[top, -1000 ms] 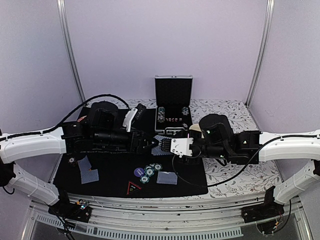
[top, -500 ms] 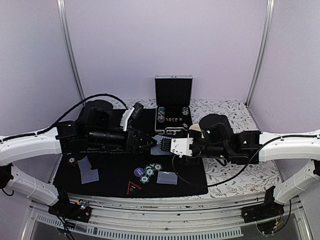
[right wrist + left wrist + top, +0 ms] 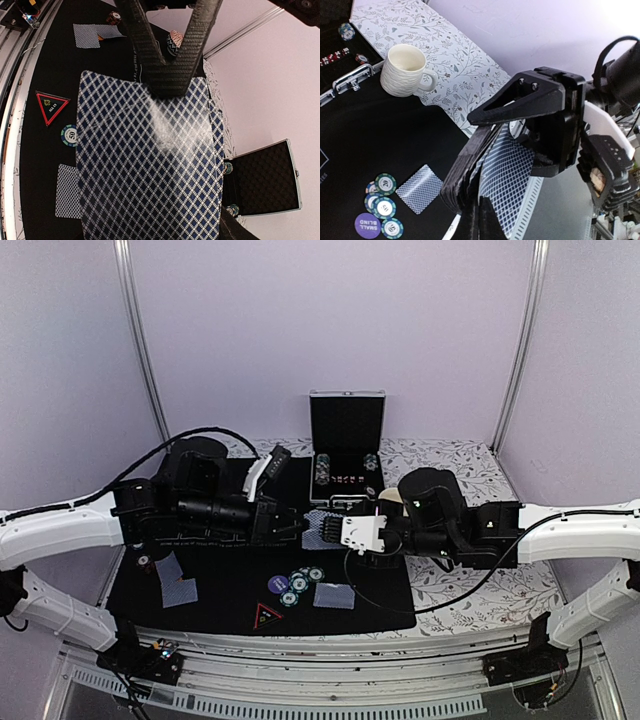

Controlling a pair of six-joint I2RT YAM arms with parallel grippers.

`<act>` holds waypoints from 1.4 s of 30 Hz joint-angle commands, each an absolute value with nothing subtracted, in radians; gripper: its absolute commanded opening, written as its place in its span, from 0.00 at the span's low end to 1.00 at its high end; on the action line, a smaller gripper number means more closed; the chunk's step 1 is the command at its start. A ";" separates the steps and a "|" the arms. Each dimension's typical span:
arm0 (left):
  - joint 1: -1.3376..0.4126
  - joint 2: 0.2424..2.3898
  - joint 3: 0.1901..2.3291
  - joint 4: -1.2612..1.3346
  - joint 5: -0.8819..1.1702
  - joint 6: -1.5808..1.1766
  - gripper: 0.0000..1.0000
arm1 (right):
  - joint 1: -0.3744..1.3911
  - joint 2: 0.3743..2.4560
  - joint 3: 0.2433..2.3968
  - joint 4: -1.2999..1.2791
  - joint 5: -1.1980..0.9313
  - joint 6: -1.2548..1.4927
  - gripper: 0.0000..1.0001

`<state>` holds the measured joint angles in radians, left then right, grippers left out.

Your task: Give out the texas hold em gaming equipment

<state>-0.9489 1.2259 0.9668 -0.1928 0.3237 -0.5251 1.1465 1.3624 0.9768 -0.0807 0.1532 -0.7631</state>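
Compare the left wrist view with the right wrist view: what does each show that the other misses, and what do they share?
Only the left wrist view shows the cream mug and the purple small-blind button. Only the right wrist view shows the red triangular all-in marker and the overlapping cards far from the camera. Both show the deck of cards with the left gripper closed on its edge, a lone face-down card, and green-edged chips.
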 commanded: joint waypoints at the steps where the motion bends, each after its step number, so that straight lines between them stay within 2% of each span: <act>1: -0.962 1.210 0.990 -0.196 0.360 -0.516 0.00 | 1.152 1.333 0.978 -0.041 0.168 -0.759 0.54; 13: -0.960 1.074 0.968 -0.240 0.365 -0.492 0.00 | 1.107 1.314 0.940 -0.031 0.167 -0.740 0.54; 20: -0.941 0.951 0.961 -0.316 0.279 -0.482 0.00 | 1.065 1.281 0.907 -0.019 0.173 -0.726 0.54; 24: -0.856 0.908 0.908 -0.387 0.251 -0.501 0.00 | 1.052 1.246 0.895 -0.021 0.202 -0.719 0.54; 28: -0.719 0.890 0.777 -0.321 0.338 -0.533 0.00 | 1.048 1.206 0.891 -0.037 0.204 -0.714 0.54; 35: -0.750 1.104 0.604 0.036 0.495 -0.661 0.00 | 1.048 1.189 0.894 -0.058 0.199 -0.704 0.54; 42: -0.878 1.454 0.692 0.265 0.537 -0.657 0.00 | 1.048 1.200 0.900 -0.064 0.184 -0.697 0.54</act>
